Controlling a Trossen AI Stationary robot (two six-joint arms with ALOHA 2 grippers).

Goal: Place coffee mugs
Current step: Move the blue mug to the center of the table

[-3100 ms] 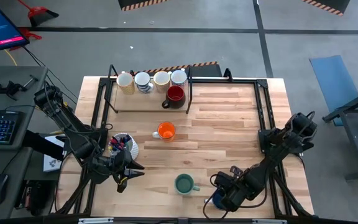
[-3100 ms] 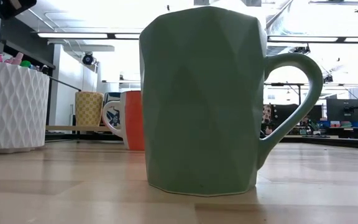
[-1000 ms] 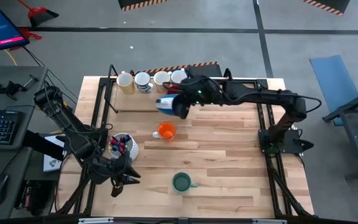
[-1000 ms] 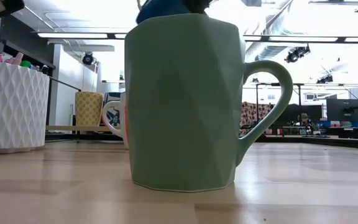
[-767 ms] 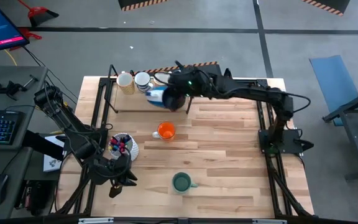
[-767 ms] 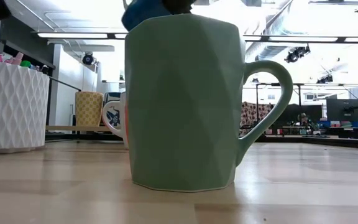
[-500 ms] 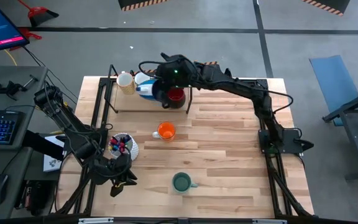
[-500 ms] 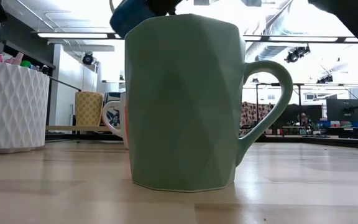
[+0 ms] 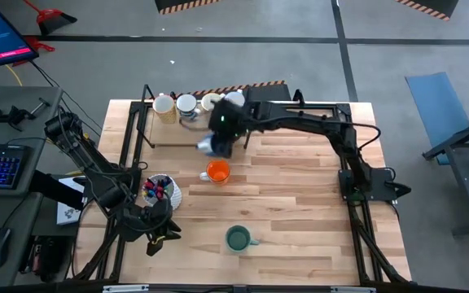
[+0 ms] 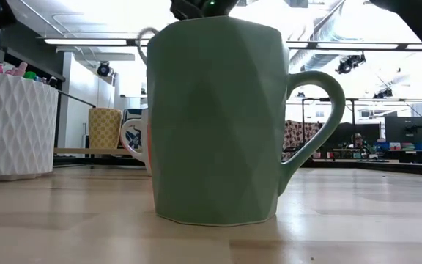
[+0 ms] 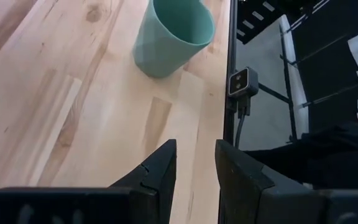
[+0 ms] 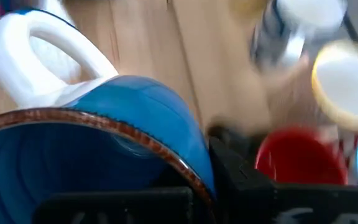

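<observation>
- Two arms are seen over the wooden table (image 9: 300,195) — the right gripper (image 9: 218,134) is reached out beside the rack (image 9: 198,138), its fingers clamped on the blue mug (image 12: 98,155), held tilted above the table near the red mug (image 12: 300,158).
- At the table's front-left corner, the left gripper (image 11: 194,165) is parked, fingers slightly apart and holding nothing.
- Nearby, the green mug (image 9: 238,239) is found upright near the front edge.
- Between rack and green mug, the orange mug (image 9: 217,172) is set.
- Four pale mugs (image 9: 187,104) are lined along the rack's back.
</observation>
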